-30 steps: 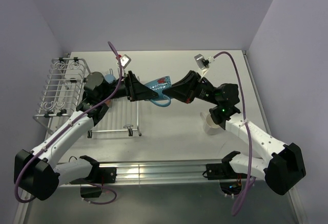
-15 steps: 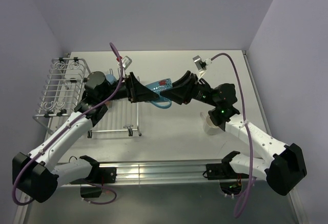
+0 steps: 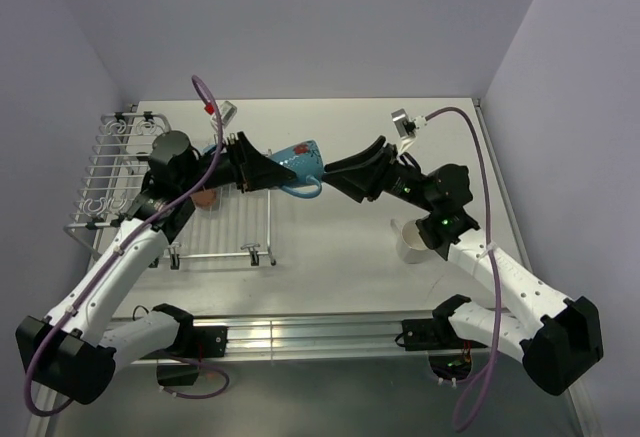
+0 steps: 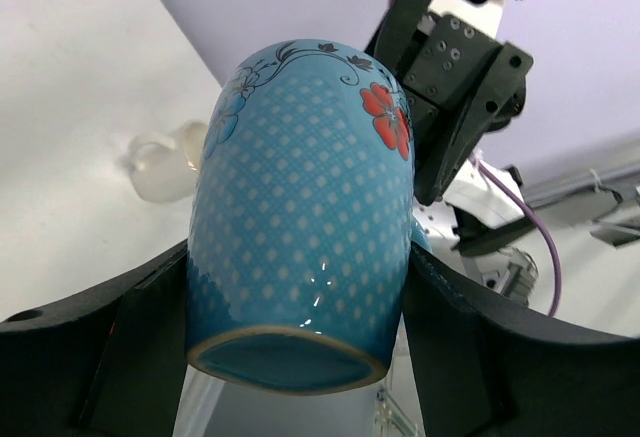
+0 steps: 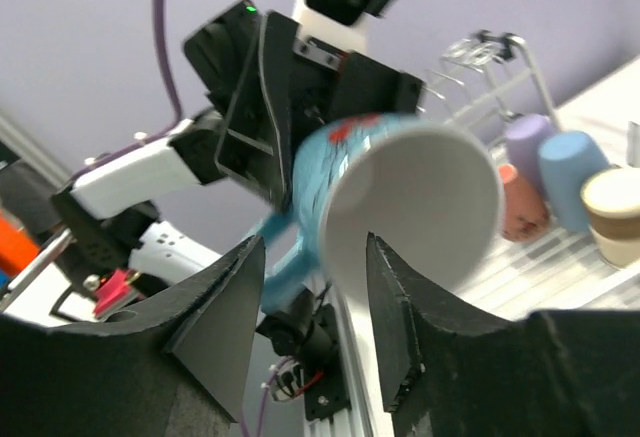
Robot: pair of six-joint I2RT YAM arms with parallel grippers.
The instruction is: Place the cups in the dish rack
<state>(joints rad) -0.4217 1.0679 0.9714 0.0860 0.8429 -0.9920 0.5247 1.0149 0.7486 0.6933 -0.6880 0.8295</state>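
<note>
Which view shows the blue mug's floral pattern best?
Left wrist: the blue mug fills the frame, its white dots and red flower sharp, gripped by the left tool. Right wrist shows mainly its white inside; top external shows it small, pattern barely legible.

Left arm (image 3: 125, 257) raised, fingers (image 4: 450, 342) clamped, right arm (image 3: 500, 277) raised, fingers (image 5: 215, 322) spread

White table (image 3: 340, 252): wire dish rack (image 3: 110, 169) left, cream cup (image 3: 408, 243) right, well apart.
</note>
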